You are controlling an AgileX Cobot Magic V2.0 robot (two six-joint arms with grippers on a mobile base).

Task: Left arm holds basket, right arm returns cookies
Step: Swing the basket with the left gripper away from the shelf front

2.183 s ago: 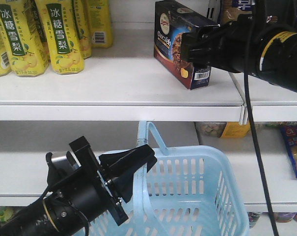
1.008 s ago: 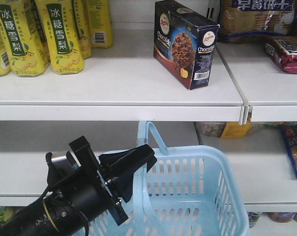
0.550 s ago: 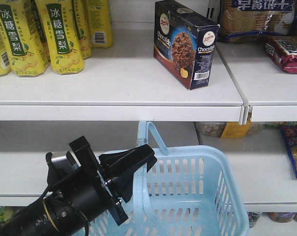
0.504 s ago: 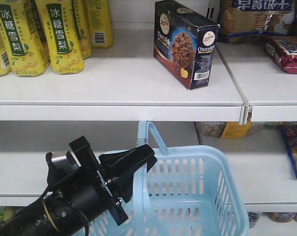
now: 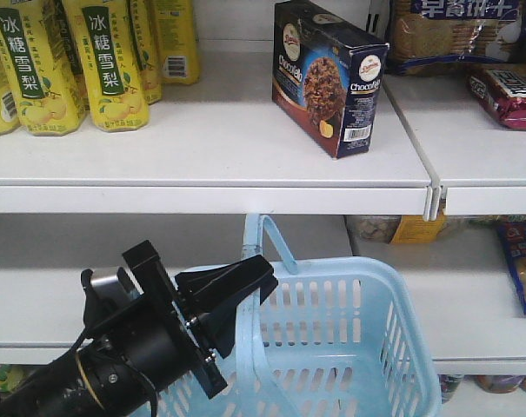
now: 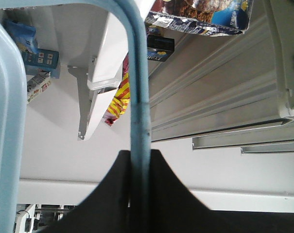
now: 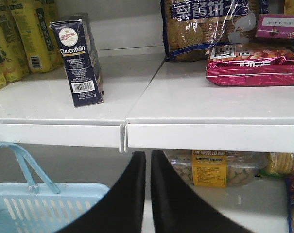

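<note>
Smooth, slightly glossy plastic on the pale blue basket (image 5: 349, 339), slotted walls catching the light. The cookie box (image 5: 328, 76) is printed cardboard with a soft sheen. White shelf (image 5: 210, 148) looks painted, smooth, satin. Left claw (image 5: 232, 295) reads matt black; red biscuit pack (image 7: 256, 65) is shiny, crinkled foil.

1. Yellow drink bottles (image 5: 67, 61) stand in a row at the left of the upper shelf (image 5: 202, 152).
2. A clear biscuit bag (image 7: 205, 26) stands at the back of the right shelf section.
3. A red pack (image 7: 256, 65) lies flat in front of it.
4. A clear tub with a yellow label (image 7: 210, 167) sits on the lower shelf.
</note>
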